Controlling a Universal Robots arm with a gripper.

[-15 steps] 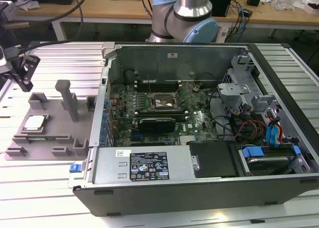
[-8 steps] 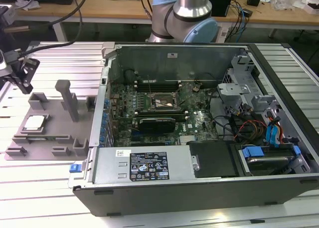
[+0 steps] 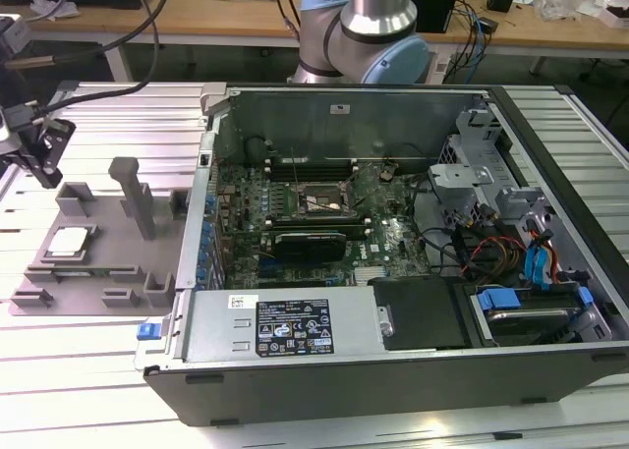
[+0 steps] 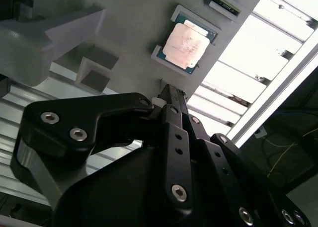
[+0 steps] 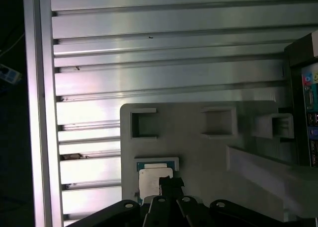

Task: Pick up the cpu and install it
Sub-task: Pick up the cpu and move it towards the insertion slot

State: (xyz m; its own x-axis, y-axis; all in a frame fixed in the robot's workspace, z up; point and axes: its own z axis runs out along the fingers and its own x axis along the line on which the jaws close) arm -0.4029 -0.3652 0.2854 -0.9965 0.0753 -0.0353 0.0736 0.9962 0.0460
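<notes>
My black bolted claw up close, tips pinched shut on nothing. In both wrist views the cpu, a flat pale square, sits in a pocket of the matte grey fixture. Exterior view adds the open metal case at 3 o'clock from the fixture.

The cpu has a pale silver-white top with a green edge, and lies in a plain matt grey fixture at the exterior view's left. The desk is silver metal striped with long parallel grooves, and the tool is black. The computer case is dark grey, with a green board and blue clips inside.
</notes>
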